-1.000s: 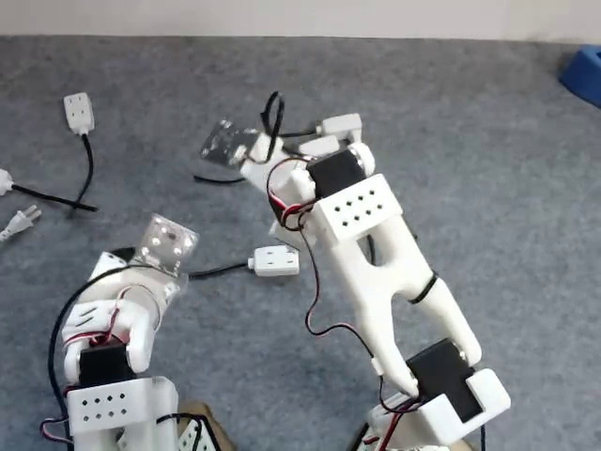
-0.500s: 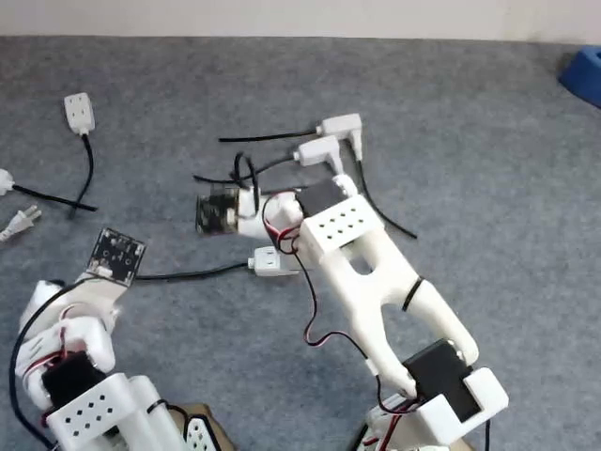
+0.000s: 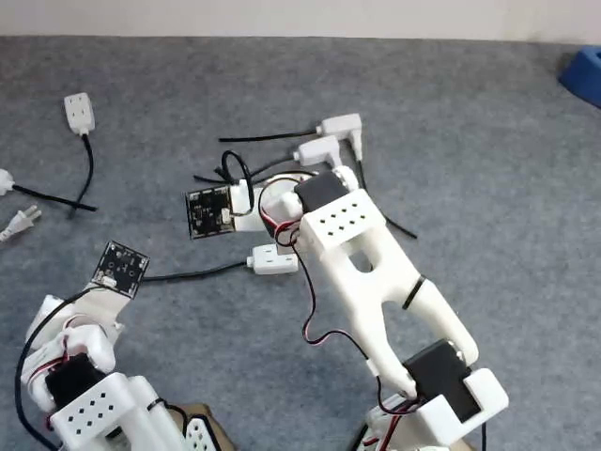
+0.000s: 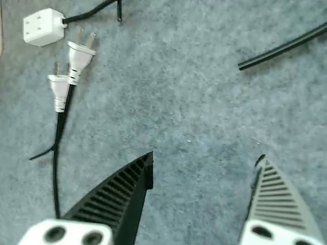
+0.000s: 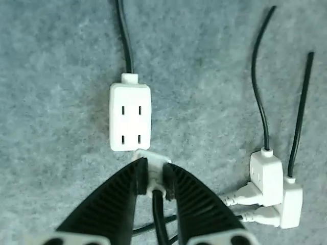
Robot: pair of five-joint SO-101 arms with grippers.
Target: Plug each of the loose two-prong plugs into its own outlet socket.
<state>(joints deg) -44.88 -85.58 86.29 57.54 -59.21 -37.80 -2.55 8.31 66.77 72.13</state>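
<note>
My right gripper is shut on a white two-prong plug, whose black cord runs back between the fingers. The plug's front is held above the end of a white outlet socket with two free slot pairs; this socket lies beside the right arm. My left gripper hangs open over bare carpet. Beyond it lie two loose plugs and a small socket. In the high view these plugs and that socket lie at the far left.
Two more sockets lie side by side with plugs in them; in the high view they sit behind the right arm. Black cords trail over the grey carpet. A blue object sits at the right edge.
The right arm came down a little near the middle socket, carrying the plug. The left arm swung left and back, away from the middle socket.
</note>
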